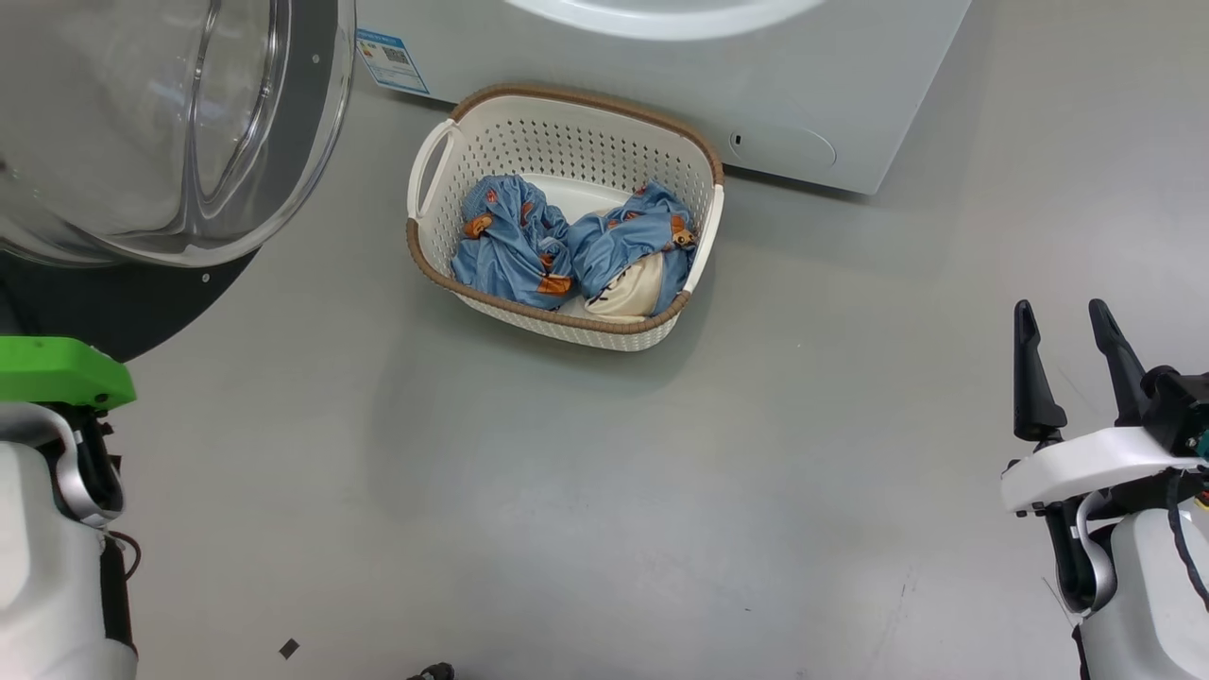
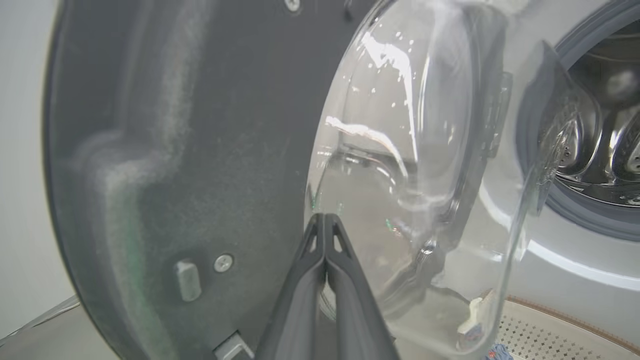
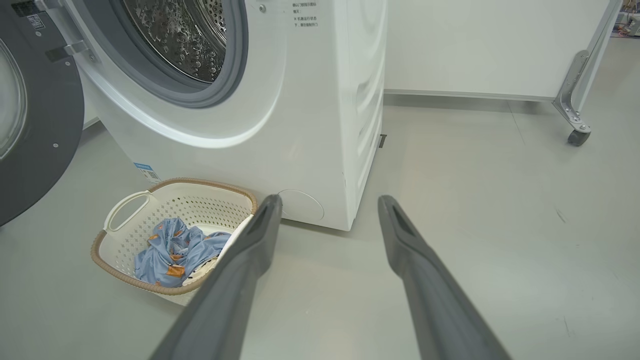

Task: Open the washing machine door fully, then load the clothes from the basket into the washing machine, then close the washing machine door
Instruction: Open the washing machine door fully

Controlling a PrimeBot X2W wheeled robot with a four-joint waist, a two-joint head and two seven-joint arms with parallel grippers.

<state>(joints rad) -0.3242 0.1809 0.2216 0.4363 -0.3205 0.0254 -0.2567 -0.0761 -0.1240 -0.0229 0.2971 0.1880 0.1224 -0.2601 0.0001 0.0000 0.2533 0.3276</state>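
1. Left gripper [image 2: 325,217]: fingers pressed together, nothing between them. The tips pointed at the inner face of the washing machine door [image 1: 316,113], at the edge of its glass bowl [image 2: 400,125]. Whether they touched it could not be told.

2. Right gripper [image 1: 1072,349]: fingers spread wide and empty, hanging above bare floor [image 1: 604,472] well to the right of the load.

3. Basket [image 1: 576,132]: it sat on the floor just before the washing machine [image 1: 661,85], below the drum mouth [image 3: 232,75]. Its long axis ran handle to handle, roughly along the machine's front. It lay ahead and to the left of the right gripper.

4. Clothes [image 1: 567,250]: two bundles lay side by side inside the basket, the right one showing cream lining. Neither had been lifted.

5. Door: it was swung out to the left of the drum mouth, with the mouth uncovered. It looked wide open, though perhaps short of its full swing.

Judgement: the left arm was taken up at the door, so the free, spread right gripper seemed better placed for the clothes, coming in from the right and down over the basket's near rim.

Open room: bare floor lay between the right gripper and the basket, and more lay to the right of the machine. The edges to mind were the basket's raised rim, the machine's front panel just behind it, and the door's black rim to the left.
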